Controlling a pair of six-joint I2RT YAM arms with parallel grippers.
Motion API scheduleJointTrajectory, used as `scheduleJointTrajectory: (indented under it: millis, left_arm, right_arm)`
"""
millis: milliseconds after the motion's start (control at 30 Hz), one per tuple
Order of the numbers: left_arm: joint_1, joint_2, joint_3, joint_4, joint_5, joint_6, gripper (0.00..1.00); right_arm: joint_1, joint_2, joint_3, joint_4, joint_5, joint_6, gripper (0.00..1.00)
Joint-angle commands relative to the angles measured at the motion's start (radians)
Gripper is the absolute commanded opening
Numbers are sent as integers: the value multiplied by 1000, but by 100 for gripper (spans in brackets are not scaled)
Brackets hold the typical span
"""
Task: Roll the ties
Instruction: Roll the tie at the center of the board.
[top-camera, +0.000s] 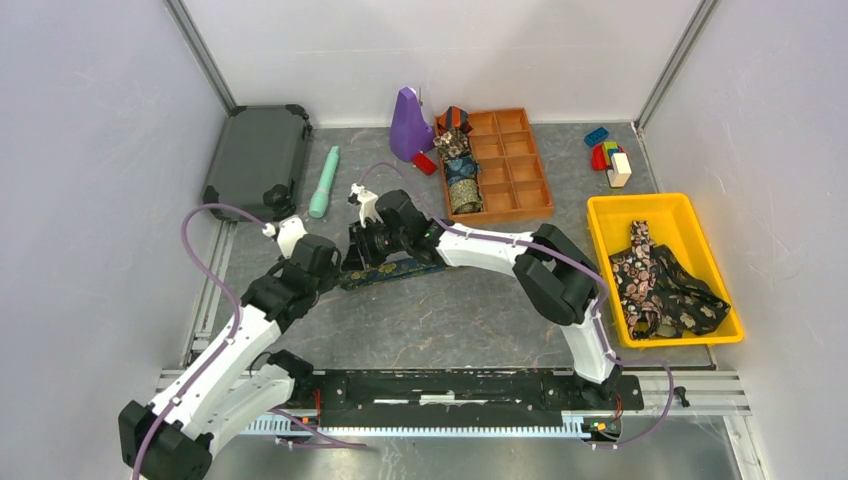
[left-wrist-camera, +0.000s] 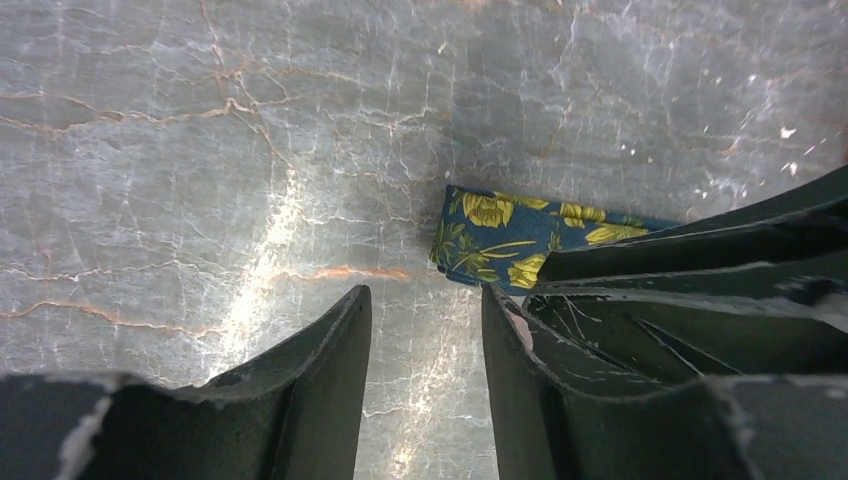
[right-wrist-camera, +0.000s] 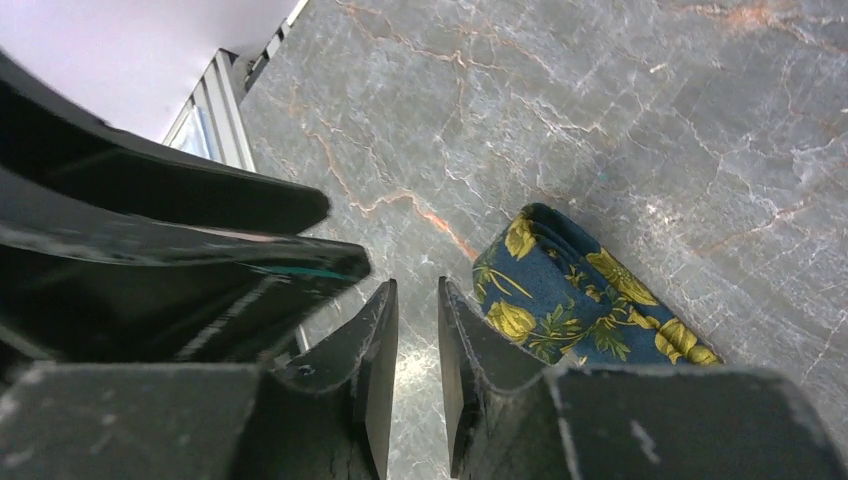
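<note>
A navy tie with yellow flowers (top-camera: 395, 270) lies flat on the grey table (top-camera: 450, 310), its folded end (left-wrist-camera: 495, 235) just ahead of my left gripper (left-wrist-camera: 425, 295). That gripper is open, with only bare table between its fingers. My right gripper (right-wrist-camera: 416, 285) stands right beside it, its jaws a narrow gap apart and empty; the tie (right-wrist-camera: 560, 290) lies just right of its right finger (right-wrist-camera: 470, 340). The two grippers almost touch over the tie's left end. Rolled ties (top-camera: 461, 170) fill the left column of an orange tray (top-camera: 530, 165). Loose dark floral ties (top-camera: 660, 285) lie in a yellow bin (top-camera: 600, 215).
A mint-green stick (top-camera: 323, 182) and a dark closed case (top-camera: 258, 155) lie at the back left. A purple object (top-camera: 408, 125) stands beside the orange tray. Coloured toy blocks (top-camera: 608, 157) sit at the back right, behind the yellow bin.
</note>
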Motion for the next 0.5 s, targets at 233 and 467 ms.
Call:
scheduleJointTrajectory:
  millis: [233,467]
  left_arm:
    - [32,-79,-20,7,-33,5,52]
    - [36,-75,-51,41,-33,8,52]
  right_arm:
    - [-6,59,52,13,17,8,24]
    - [-22,95,58,-3,38,-16,22]
